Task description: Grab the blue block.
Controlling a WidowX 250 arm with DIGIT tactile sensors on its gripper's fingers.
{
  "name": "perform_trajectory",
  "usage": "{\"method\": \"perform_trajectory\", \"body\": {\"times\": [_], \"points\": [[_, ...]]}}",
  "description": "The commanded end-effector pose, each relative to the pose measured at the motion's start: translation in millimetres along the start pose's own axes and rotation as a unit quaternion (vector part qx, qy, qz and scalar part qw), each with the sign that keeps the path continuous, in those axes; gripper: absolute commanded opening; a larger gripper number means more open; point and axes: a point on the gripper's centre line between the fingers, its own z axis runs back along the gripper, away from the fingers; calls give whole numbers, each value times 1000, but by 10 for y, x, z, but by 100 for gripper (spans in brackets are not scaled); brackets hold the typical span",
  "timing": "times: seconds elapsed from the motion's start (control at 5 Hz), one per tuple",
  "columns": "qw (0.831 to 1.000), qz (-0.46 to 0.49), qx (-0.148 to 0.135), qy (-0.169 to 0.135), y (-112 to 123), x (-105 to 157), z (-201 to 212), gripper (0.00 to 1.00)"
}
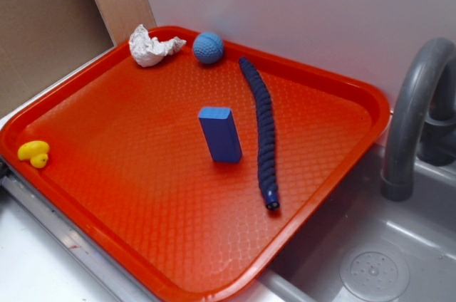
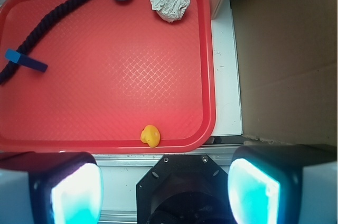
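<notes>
Tray layout beside the sink

On the red textured plastic tray (image 1: 335, 145), the small blue rectangular block (image 1: 220, 133) stands near the middle, the long dark-blue ribbed rope (image 1: 264, 131) just to its right; the round light-blue textured ball (image 1: 208, 48) and crumpled white paper (image 1: 152, 47) lie behind, the small yellow rubber duck (image 1: 34, 153) far left, the grey sink (image 1: 370, 245) right.

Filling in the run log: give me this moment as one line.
phase: pre-reach | end effector: open, empty, off tray | block: upright mid-tray, beside rope, untouched
</notes>
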Motion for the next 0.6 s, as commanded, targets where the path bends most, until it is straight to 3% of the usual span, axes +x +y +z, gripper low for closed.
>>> {"method": "perform_trajectory", "body": {"times": [0.0,0.2,0.4], "points": [[1000,0,0,0,0,0,0,100],[996,-85,-16,-15,-256,399,-130,100],[985,-168,28,0,-606,628,-234,100]]}}
